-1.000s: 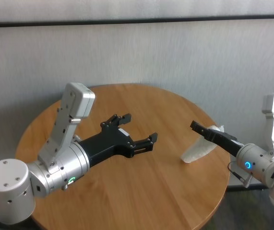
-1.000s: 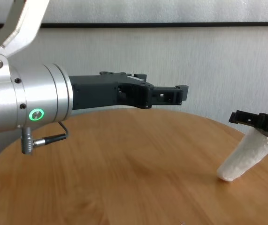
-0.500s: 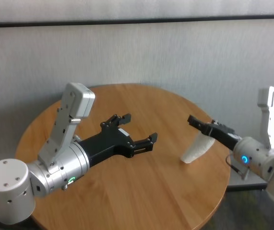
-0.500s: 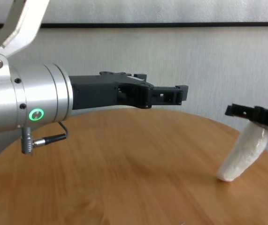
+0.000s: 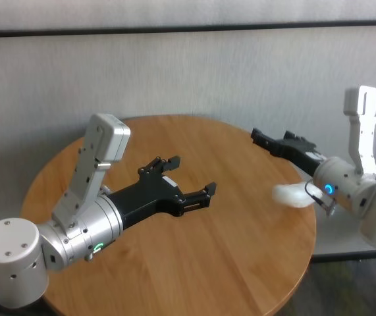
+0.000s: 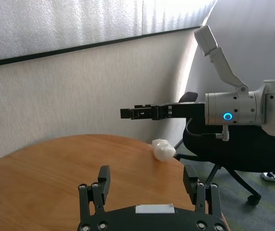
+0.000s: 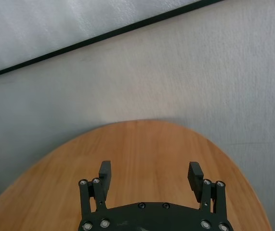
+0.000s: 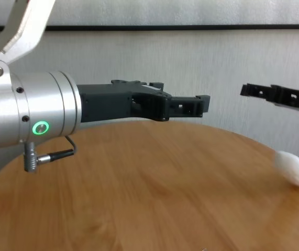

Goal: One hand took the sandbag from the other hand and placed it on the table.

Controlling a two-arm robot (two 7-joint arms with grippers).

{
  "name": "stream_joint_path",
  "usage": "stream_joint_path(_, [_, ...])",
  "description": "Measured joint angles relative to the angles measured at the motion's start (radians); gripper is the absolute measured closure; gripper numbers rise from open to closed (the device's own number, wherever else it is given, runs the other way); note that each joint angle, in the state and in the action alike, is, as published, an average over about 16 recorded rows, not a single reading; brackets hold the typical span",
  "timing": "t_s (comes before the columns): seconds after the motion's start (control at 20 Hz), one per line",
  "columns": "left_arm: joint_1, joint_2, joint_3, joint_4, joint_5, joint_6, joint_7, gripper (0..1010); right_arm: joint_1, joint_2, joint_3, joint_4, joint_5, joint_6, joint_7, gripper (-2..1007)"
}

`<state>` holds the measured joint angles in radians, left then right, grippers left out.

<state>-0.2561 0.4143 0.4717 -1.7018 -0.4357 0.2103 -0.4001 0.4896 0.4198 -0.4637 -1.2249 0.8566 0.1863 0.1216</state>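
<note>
While both arms hang above the table (image 5: 174, 263), entries as follows.
Surroundings: grey wall behind; black office chair (image 6: 233, 149) off the table's right edge; nothing between pincers and pouch.
Left gripper (image 5: 186, 179): green ring, fingers spread, holding nothing, over the table's middle.
Right gripper (image 5: 267, 139): blue ring, fingers apart, released, raised.
Sandbag (image 5: 292, 195): lying at the table's right edge, below the right gripper, not touching it.

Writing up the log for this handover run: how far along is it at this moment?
Done: the sandbag lies on the table near its right edge, free of both grippers. In hand: nothing; the right gripper is open and raised above the sandbag, and the left gripper hovers open over the table's middle. Left: at most, parking the arms.
</note>
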Motion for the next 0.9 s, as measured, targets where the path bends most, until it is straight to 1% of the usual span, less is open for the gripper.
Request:
stream_joint_path(0.15, [0.0,0.0,0.0,0.0,0.0,0.0,0.0,10,0.022,-0.008,-0.006,0.013,-0.019,-0.006,0.014,4])
stream_joint_path(0.35, [0.0,0.0,0.0,0.0,0.0,0.0,0.0,10,0.038,-0.016,-0.011,0.023,-0.033,-0.01,0.026,4])
stream_joint_path(0.6, [0.0,0.0,0.0,0.0,0.0,0.0,0.0,10,0.042,-0.02,-0.014,0.023,-0.04,-0.011,0.032,4])
stream_joint_path(0.9, [0.0,0.0,0.0,0.0,0.0,0.0,0.0,10,0.041,-0.02,-0.014,0.022,-0.039,-0.011,0.031,4])
